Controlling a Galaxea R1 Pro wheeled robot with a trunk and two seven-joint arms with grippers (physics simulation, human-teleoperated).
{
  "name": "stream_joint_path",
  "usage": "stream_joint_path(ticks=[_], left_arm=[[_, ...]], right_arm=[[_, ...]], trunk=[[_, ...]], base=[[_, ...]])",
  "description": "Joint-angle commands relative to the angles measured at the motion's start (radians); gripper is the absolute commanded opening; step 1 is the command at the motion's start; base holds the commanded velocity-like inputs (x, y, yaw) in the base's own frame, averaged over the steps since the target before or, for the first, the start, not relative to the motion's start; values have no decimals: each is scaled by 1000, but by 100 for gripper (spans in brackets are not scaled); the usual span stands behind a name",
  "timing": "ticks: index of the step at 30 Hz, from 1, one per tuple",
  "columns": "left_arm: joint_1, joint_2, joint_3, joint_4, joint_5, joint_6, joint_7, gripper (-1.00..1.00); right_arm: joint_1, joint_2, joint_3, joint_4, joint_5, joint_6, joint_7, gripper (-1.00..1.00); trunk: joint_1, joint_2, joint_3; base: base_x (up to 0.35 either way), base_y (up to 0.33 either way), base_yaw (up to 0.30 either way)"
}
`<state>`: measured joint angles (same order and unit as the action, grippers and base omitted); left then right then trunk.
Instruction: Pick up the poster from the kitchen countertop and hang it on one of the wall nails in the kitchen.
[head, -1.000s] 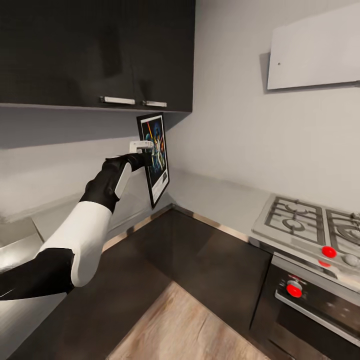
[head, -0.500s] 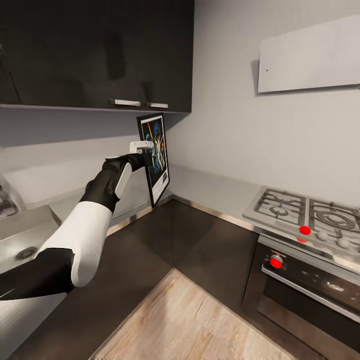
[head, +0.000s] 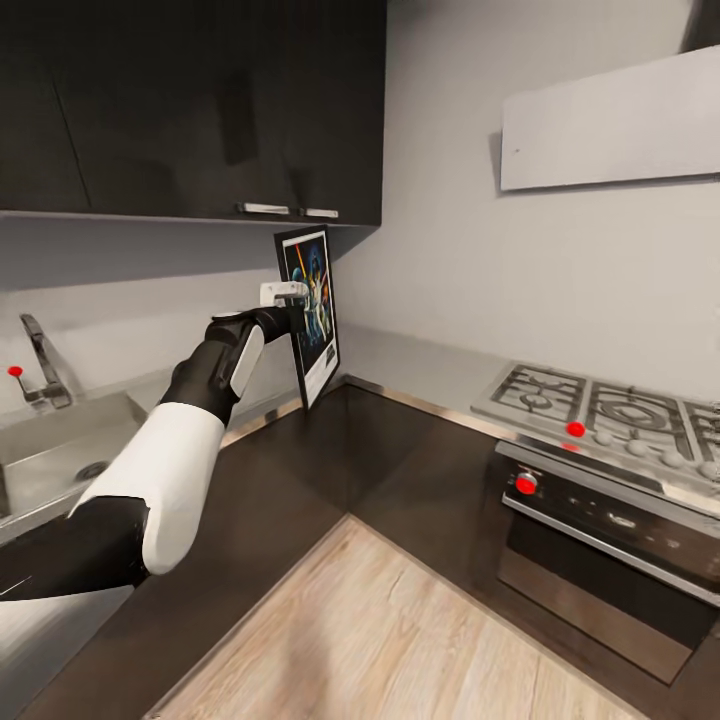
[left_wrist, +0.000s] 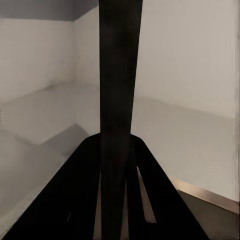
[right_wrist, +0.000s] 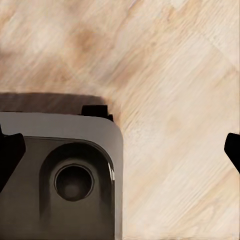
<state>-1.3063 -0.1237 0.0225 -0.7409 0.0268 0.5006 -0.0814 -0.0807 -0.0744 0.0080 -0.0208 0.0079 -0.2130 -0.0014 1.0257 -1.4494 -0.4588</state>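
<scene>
Far left: steel sink with a curved tap. My left pincer is clamped on the near edge of the black-framed Star Wars poster, upright in the air above the pale grey L-shaped countertop at its corner. In the wrist view the frame runs edge-on between my fingers. Right: steel gas hob. Right pincer: fingertips spread wide over pale wood floor, holding nothing.

Black-framed poster, white border, colourful figures on dark blue.
</scene>
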Motion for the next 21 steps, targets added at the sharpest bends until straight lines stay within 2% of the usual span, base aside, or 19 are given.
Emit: stream_joint_path(ticks=[1,9,14,21], left_arm=[[-1,-1,2,-1,1,6,-1,-100],[-1,-2,0,-2,1,6,-3,-100],[-1,-1,1,-2,0,6,-73,-100],[-1,-1,3,0,0,6,-116,-100]], right_arm=[[-1,0,1,1,1,-3,0,100],[-1,-1,0,1,1,-3,0,100],[-1,-1,0,1,1,-3,0,100],[-1,-1,-1,0,1,-3,0,100]], trunk=[[-1,-1,-1],[-1,-1,-1],[-1,-1,-1],[-1,-1,-1]], base=[[-340,0,0],[-340,0,0],[-340,0,0],[-340,0,0]])
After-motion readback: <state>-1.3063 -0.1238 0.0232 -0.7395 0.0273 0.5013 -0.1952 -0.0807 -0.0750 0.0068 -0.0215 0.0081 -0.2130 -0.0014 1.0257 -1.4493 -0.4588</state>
